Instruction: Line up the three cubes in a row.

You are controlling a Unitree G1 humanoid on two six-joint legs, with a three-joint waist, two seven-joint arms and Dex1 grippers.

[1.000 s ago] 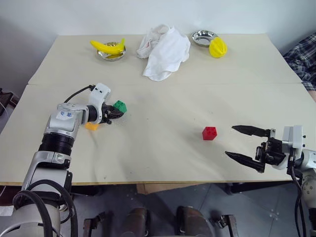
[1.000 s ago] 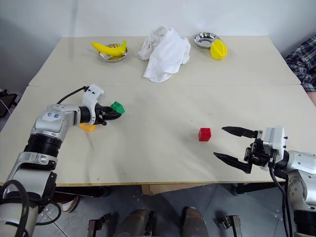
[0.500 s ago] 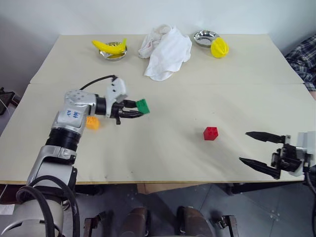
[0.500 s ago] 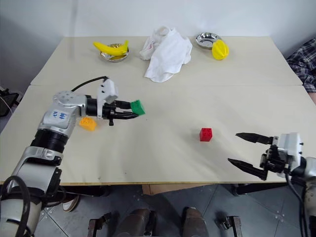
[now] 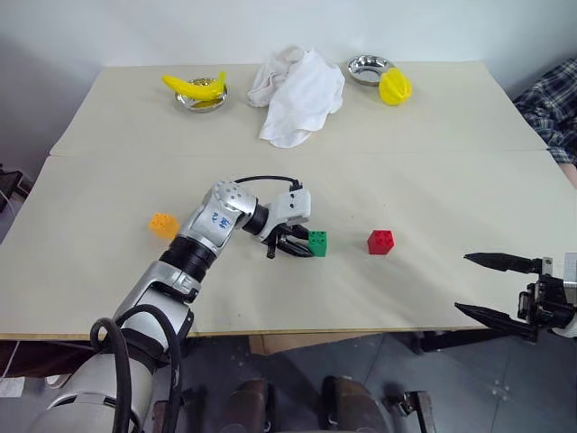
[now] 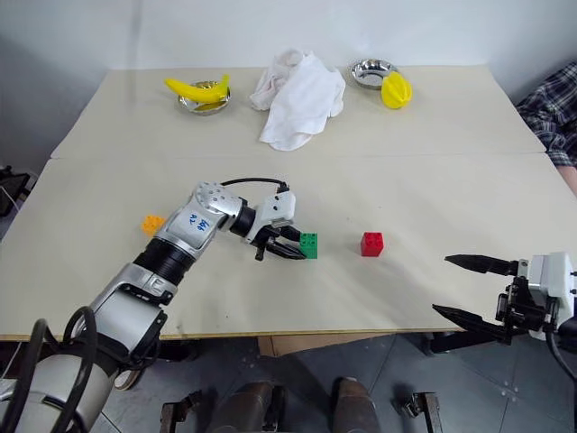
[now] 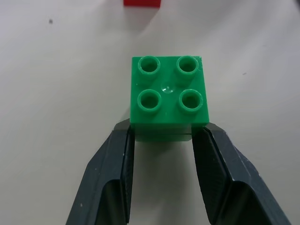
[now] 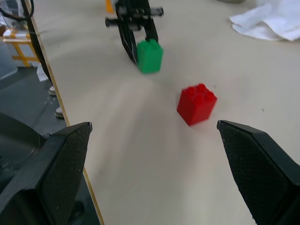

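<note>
Three small plastic cubes with round studs on top sit about the pale, matte table: one green cube, one red cube and one orange cube. The left gripper pinches the green cube between its two black, ribbed fingers, just left of the red one, seemingly at or barely above the tabletop. A second ago that gripper held the green cube far to the left beside the orange cube; the orange cube now sits alone near the left edge. The right gripper hangs with fingers spread wide off the table's near right corner, further right than before. Behind lie one crumpled white cloth, two shiny metal bowls, one banana and one yellow ridged fruit.
</note>
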